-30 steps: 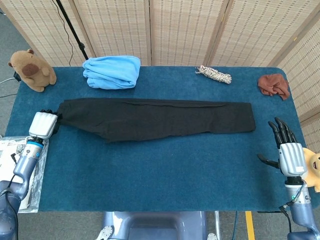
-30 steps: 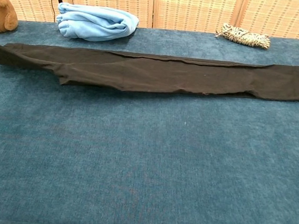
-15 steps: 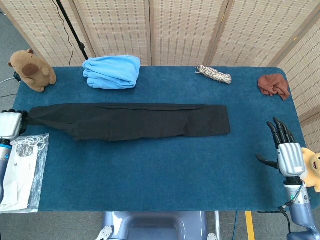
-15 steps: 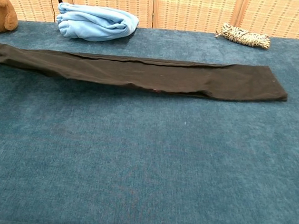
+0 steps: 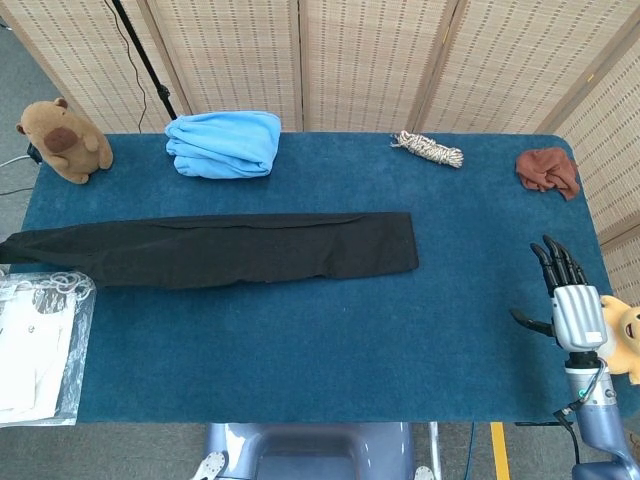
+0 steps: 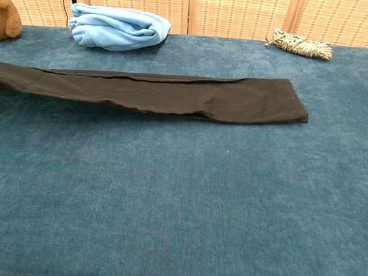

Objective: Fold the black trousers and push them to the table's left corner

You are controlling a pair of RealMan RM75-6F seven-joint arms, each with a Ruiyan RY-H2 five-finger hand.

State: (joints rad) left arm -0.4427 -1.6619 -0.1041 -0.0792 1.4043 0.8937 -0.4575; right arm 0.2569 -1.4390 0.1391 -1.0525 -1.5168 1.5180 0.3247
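We see the blue worktop point(image 5: 330, 330) filling most of both views, and across its left half lie the black trousers point(image 5: 220, 249), already doubled lengthwise into one long narrow band. Their right end stops near the middle of the worktop; their left end runs past the left edge and out of the head view, where our left hand grips it.

On the far side, just beyond the trousers, sits a folded light-blue fleece blanket point(image 5: 223, 143). A clear plastic bag point(image 5: 35, 345) lies at the near left corner, partly off the edge. A brown plush toy point(image 5: 62, 139) sits at the far left corner, a crumpled rust-brown cloth point(image 5: 547, 170) at the far right, and a coiled rope point(image 5: 427, 149) between them on the far edge.

Our right hand point(image 5: 570, 305) hovers over the near right edge, well apart from the trousers, fingers straight and spread, holding nothing.

We judge the fabric light, limp and thin. It should slide easily on the worktop but drape and bunch when lifted. The free right end looks like the best place to take hold, pinching both layers at a corner to carry it leftward.
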